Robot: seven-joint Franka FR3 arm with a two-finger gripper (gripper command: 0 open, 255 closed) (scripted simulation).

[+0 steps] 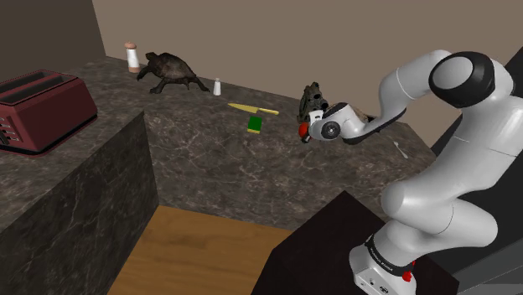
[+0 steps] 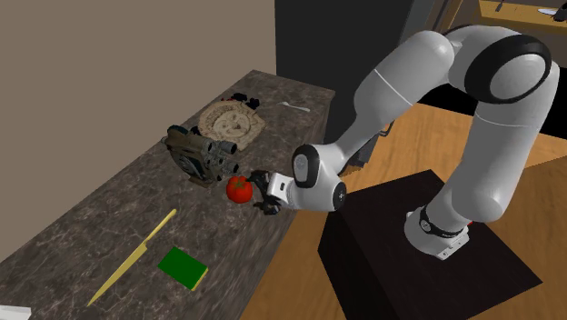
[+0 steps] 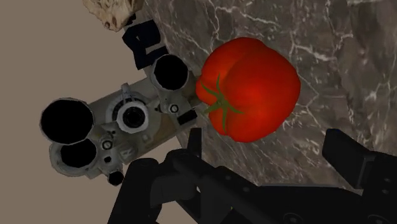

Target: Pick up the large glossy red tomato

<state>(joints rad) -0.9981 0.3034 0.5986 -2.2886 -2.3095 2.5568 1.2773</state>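
A glossy red tomato [image 3: 251, 89] with a green stem lies on the dark marbled counter [image 2: 109, 227], right beside an old multi-lens camera [image 3: 121, 127]. In the wrist view my black gripper [image 3: 270, 149] is open, its fingertips wide apart and just short of the tomato, not touching it. The second exterior view shows the tomato [image 2: 239, 189] between the camera [image 2: 202, 155] and the gripper [image 2: 263, 193], near the counter's front edge. In the shoulder view the tomato [image 1: 302, 131] peeks out just left of the gripper [image 1: 308, 131].
A yellow knife [image 2: 136, 259] and a green block [image 2: 184, 268] lie further along the counter. A turtle figure [image 1: 172, 71], a small shaker [image 1: 217, 86] and a bottle [image 1: 132, 57] stand by the wall. A red toaster [image 1: 38, 109] sits on the nearer counter.
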